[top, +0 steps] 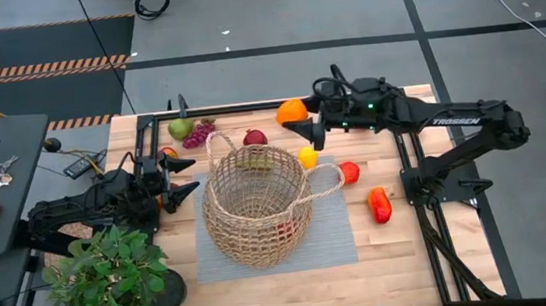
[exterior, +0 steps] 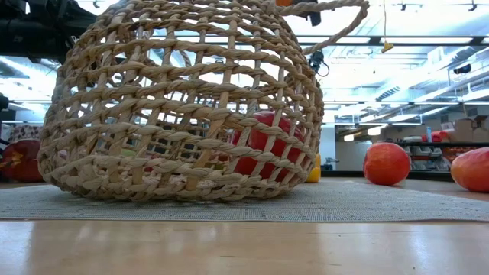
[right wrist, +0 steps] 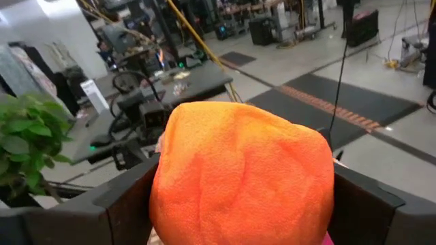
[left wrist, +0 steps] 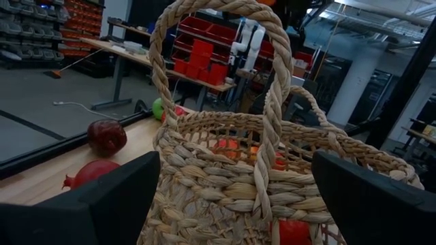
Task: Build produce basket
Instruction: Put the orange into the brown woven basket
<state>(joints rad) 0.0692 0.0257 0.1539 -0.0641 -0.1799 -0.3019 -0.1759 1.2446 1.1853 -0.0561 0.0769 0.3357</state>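
A potted plant stands at the wooden table's left corner. The left gripper gapes wide beside the basket, which sits on a grey mat mid-table. Fruit lies scattered right. The right gripper clamps an orange fruit behind the basket. Grey floor surrounds.

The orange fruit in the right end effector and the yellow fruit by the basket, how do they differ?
The orange fruit is gripped in the right end effector, off the table near the far edge; the yellow fruit lies loose on the table beside the basket. The orange fruit looks larger than the yellow fruit. Both are rounded, and both are outside the basket.
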